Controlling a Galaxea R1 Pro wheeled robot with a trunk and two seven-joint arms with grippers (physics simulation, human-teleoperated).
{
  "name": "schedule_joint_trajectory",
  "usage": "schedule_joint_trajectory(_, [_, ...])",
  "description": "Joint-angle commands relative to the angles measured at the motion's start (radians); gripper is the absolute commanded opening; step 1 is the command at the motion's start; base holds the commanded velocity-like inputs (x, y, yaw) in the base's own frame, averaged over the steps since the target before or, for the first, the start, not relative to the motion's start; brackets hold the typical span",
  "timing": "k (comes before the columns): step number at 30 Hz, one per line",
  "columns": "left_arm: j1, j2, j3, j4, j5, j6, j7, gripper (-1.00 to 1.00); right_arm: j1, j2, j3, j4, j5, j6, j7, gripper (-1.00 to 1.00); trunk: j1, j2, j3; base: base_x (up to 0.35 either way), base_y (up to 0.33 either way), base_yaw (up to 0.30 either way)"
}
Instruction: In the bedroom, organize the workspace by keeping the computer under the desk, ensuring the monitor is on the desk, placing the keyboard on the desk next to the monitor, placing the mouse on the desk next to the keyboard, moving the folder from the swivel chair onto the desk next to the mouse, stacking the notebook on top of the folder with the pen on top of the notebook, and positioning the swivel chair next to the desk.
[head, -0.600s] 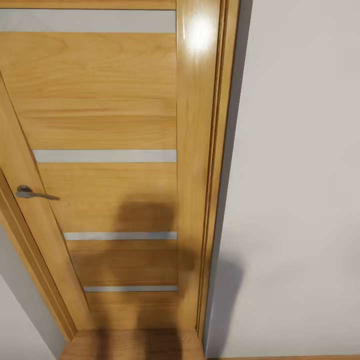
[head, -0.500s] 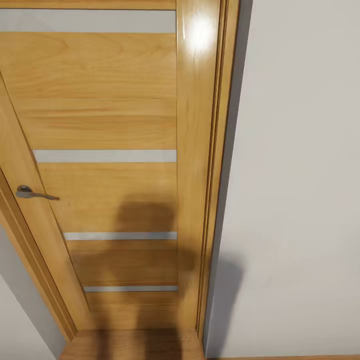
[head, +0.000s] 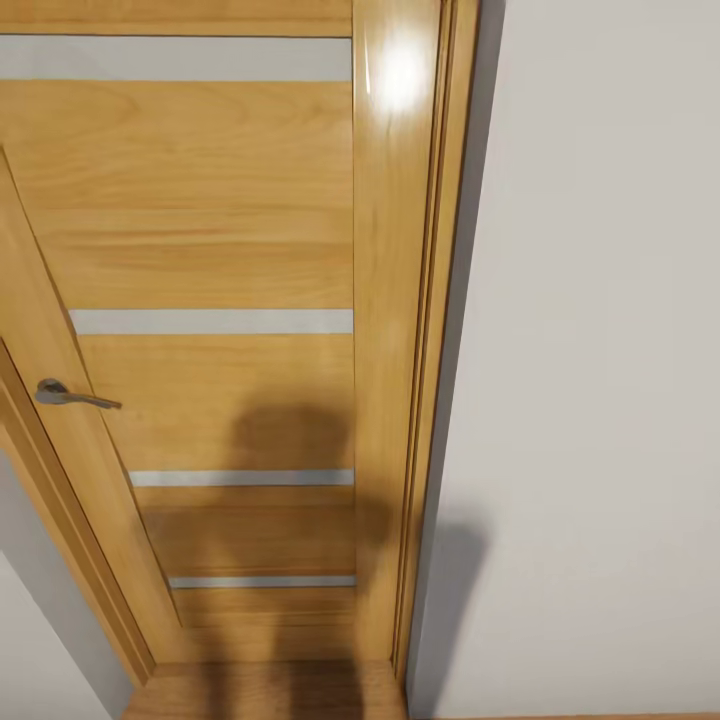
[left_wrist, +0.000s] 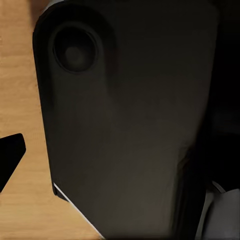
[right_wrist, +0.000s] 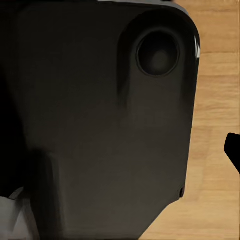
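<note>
Facing a closed wooden door (head: 210, 260) with pale horizontal strips, metal lever handle (head: 70, 396) at its left edge, door frame (head: 400, 330) down the middle of the head view and a plain white wall (head: 600, 350) to the right. My shadow (head: 290, 520) falls on the lower door. None of the workspace items are in sight: desk, monitor, keyboard, mouse, folder, notebook, pen and chair are somewhere I can't place from here, so I'm in transit. Both wrist cams look at a dark rounded body panel (left_wrist: 130, 125), (right_wrist: 95, 125) with wood floor (left_wrist: 20, 90), (right_wrist: 215, 150) beside it; can't tell whether either of my grippers is open or closed, though nothing appears to be carried. Handling guesses from the task alone: folder and notebook are thin, flat and light, probably need an edge pinch or a slide off the chair seat; pen is small and will roll; mouse is light, grip across its sides; chair rolls and swivels, so push low and steady. Floor is smooth wood plank, fine for driving. Tight quarters near door and wall.
</note>
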Motion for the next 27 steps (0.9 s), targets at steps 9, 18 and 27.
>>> schedule_joint_trajectory(9, [0.000,0.012,-0.002,-0.001,0.000,0.003,0.006,1.00,0.000,0.000,0.002,-0.007,-0.002,-0.054,0.000,1.00,-0.035,0.063,0.027,0.000,0.000,0.000])
schedule_joint_trajectory(18, [0.000,0.012,-0.006,-0.001,-0.002,0.000,0.006,1.00,0.000,0.006,0.003,-0.057,-0.001,-0.269,0.000,1.00,-0.069,0.126,0.056,0.000,0.000,0.000])
schedule_joint_trajectory(27, [0.000,0.009,-0.021,-0.115,-0.013,-0.001,0.007,1.00,-0.001,0.021,0.001,-0.299,-0.006,-0.406,-0.007,1.00,-0.104,0.189,0.084,0.000,0.000,0.000])
